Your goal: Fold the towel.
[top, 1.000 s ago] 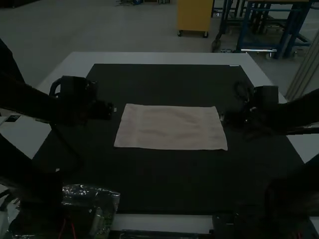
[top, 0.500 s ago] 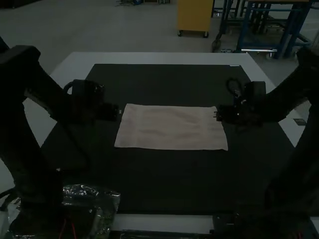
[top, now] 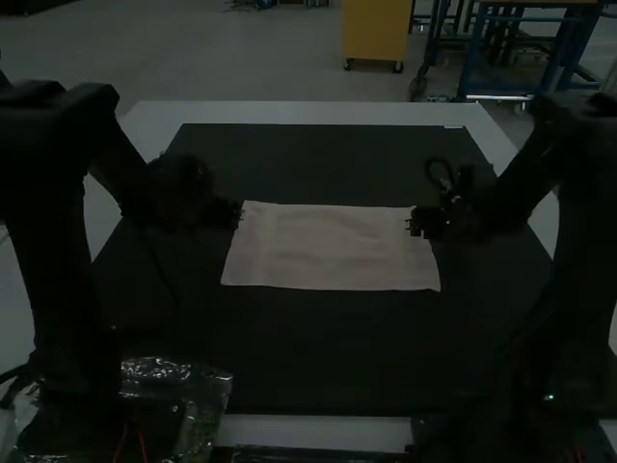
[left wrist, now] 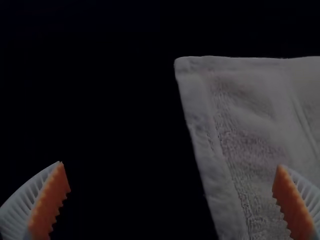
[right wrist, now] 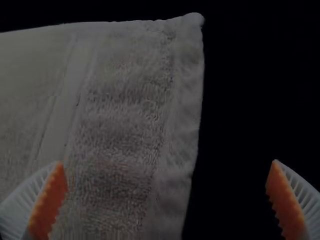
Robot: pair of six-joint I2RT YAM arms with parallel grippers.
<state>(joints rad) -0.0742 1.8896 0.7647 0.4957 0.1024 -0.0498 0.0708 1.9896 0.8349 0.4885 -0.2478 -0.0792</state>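
Jaws wide apart near the towel (top: 330, 249)

Lighting: dim; floor (top: 241, 58): grey, extending beyond the table; table (top: 308, 113): white, with a dark mat (top: 328, 362) covering most of its top; cabinet (top: 376, 29): yellow, mounted on casters, standing past the table's far edge; workbench (top: 570, 56): blue-framed, positioned to the right of the cabinet in the high view.
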